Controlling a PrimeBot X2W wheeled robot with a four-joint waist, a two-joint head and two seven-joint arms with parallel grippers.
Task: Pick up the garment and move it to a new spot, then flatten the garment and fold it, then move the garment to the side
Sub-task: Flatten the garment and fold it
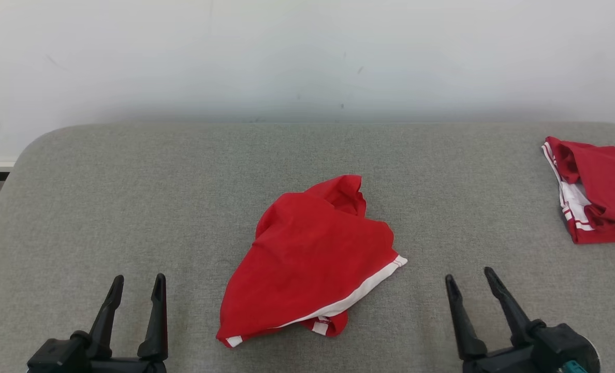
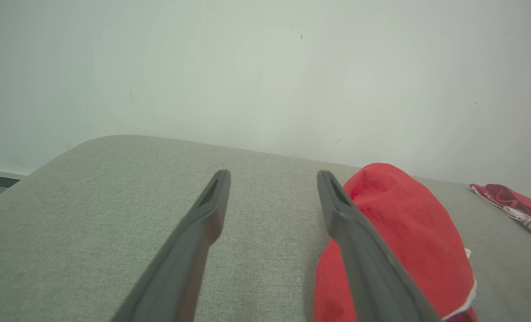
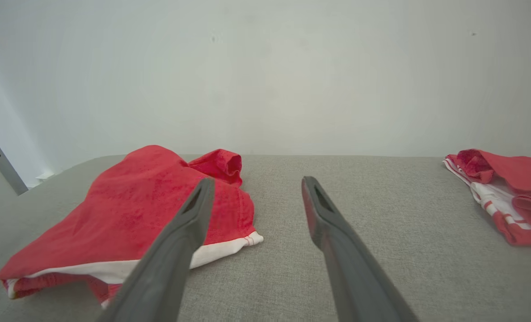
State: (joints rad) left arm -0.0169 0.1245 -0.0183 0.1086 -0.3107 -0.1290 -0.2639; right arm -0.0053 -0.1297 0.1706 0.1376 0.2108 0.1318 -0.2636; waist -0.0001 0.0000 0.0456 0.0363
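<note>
second garment: cut by right frame edge | garment: left part hidden behind finger of left gripper, cut at bottom edge

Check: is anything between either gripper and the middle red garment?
Nothing visible does. Bare grey surface separates the red garment from the left gripper and the right gripper. A second garment lies apart at the far right.
</note>
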